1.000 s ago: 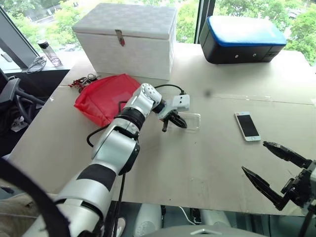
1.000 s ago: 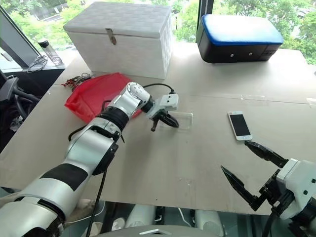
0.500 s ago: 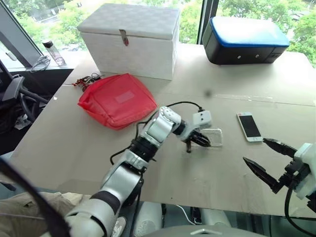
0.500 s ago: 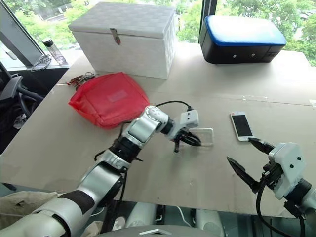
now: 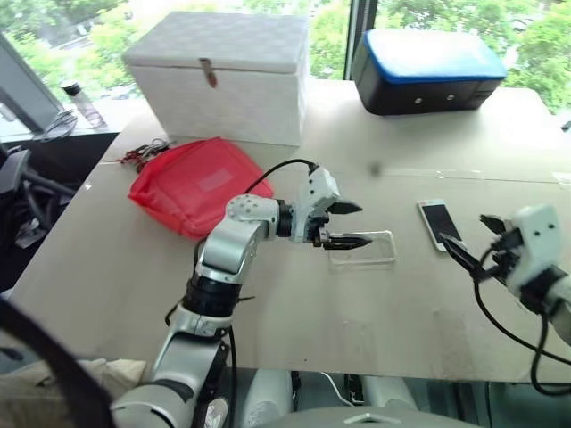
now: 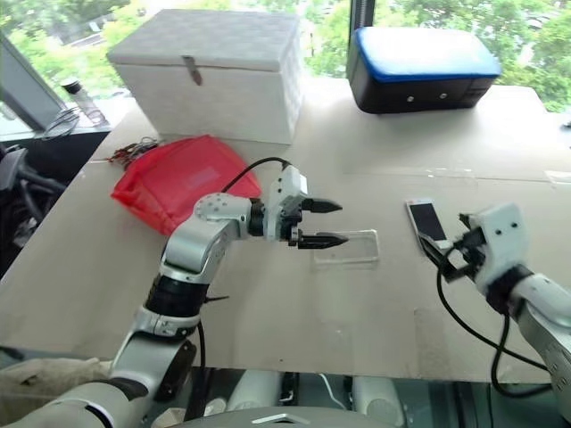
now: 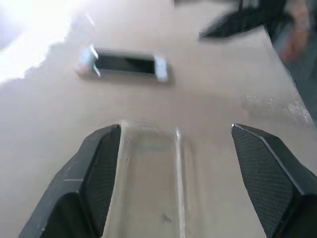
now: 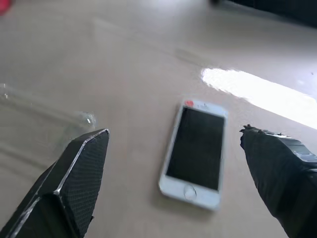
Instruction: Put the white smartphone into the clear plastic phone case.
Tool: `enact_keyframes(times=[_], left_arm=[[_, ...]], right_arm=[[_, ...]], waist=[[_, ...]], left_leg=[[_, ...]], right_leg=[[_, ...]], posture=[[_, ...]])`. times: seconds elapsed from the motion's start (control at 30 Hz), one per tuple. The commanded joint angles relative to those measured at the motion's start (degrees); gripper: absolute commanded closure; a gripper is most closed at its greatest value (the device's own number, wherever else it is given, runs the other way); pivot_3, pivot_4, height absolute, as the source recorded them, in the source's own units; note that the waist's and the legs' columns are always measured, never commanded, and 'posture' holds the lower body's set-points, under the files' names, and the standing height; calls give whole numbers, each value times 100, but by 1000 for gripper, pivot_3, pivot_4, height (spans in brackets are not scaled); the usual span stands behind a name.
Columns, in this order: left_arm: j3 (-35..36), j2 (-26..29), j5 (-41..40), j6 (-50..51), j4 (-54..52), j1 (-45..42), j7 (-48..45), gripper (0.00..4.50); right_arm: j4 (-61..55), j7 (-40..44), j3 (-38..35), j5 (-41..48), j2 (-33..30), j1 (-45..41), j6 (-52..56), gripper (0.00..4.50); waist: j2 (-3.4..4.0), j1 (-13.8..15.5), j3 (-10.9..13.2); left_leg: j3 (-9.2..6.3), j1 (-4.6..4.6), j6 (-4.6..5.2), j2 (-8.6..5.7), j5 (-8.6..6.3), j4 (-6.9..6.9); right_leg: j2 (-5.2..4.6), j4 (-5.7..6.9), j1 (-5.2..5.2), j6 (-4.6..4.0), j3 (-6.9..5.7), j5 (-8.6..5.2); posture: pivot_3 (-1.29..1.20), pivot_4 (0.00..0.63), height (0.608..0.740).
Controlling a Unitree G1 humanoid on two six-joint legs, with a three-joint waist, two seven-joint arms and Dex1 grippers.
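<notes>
- Right gripper: fingers spread wide, empty, framing the white smartphone, which lies flat on the desk, screen up.
- Left gripper: fingers parted, holding nothing; clear plastic phone case lies on the desk under the lower finger.
- Step in hand, judged: grasp phone. Close across its long edges, low and square.
- Eye view: phone lies at 3 o'clock from case, apart. Right wrist view adds home button nearest the fingers.

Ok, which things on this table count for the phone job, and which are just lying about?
For the job:
white smartphone
clear plastic phone case
left gripper
right gripper

Lying about:
red pouch
white box
black and blue case
keys
</notes>
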Motion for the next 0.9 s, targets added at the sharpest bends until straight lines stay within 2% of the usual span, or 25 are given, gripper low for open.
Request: enact_keyframes(times=[0.03, 0.07, 0.17, 0.33, 0.5, 0.7, 0.77, 0.8, 0.83, 0.87, 0.9], left_arm=[[487, 482, -594, -71, -469, 331, -142, 813], [589, 595, -834, -125, -666, 540, -257, 813], [679, 861, -1184, -150, -1224, 1063, -275, 36], [888, 1143, -1780, 231, -2156, 1663, 134, 36], [983, 1184, -2233, 247, -2522, 1946, 466, 36], [795, 1085, -2226, -74, -2790, 2381, 921, 36], [782, 1090, -2253, -131, -2789, 2425, 994, 0], [770, 1098, -2262, -158, -2781, 2435, 1015, 0], [759, 1111, -2270, -182, -2768, 2439, 1029, 0], [749, 1126, -2271, -207, -2751, 2444, 1033, 0], [742, 1134, -2273, -229, -2732, 2446, 1036, 0]], right_arm=[[559, -664, 608, -433, 347, -666, 529, 0], [819, -785, 805, -645, 435, -837, 567, 0], [1455, -1028, 997, -1054, 654, -1225, 545, 0], [2235, -1034, 1094, -1489, 645, -1681, 633, 0], [2807, -897, 1046, -1601, 606, -1927, 1170, 0], [2837, -824, 636, -1406, 711, -1961, 1949, 0], [2786, -794, 483, -1302, 802, -1940, 2154, 493], [2739, -774, 441, -1265, 830, -1921, 2244, 570], [2692, -763, 431, -1263, 840, -1902, 2304, 1157], [2652, -760, 402, -1259, 860, -1877, 2373, 1556], [2622, -756, 349, -1246, 888, -1844, 2422, 1662]], waist=[[3, -6, -2], [4, 18, -2], [4, 48, -1], [4, 88, -1], [5, 64, -3], [4, 107, -9], [3, 126, -10], [1, 126, -11], [1, 124, -11], [1, 124, -11], [1, 124, -11]], left_leg=[[0, 1, 0, -2, 0, 0], [4, 1, 0, -1, 0, -1], [13, -6, -6, -3, 3, -3], [23, -14, -4, -9, 2, -3], [22, -2, 2, -6, -1, -5], [22, 1, 3, -6, -2, -3], [19, -3, 3, -8, -2, -1], [18, -3, 3, -9, -2, -1], [17, -2, 4, -9, -2, -1], [17, -2, 4, -9, -2, -1], [16, -2, 4, -9, -2, -2]], right_leg=[[2, 0, 0, 0, 0, 0], [0, 0, 0, 0, 3, 0], [-9, -10, -2, 1, 5, 0], [-24, -15, -6, 3, 4, 0], [-15, -2, -5, 3, 6, 1], [-16, -9, 3, 5, 6, 3], [-18, -12, 4, 7, 2, 4], [-19, -12, 4, 7, 1, 4], [-18, -12, 6, 7, 0, 4], [-18, -12, 6, 7, 0, 4], [-18, -12, 6, 7, 0, 4]], posture=[[0, 150, 740], [0, 150, 740], [0, 150, 740], [0, 150, 740], [0, 150, 740], [0, 150, 740], [0, 150, 740], [0, 150, 740], [0, 150, 740], [0, 150, 740], [0, 150, 740]])
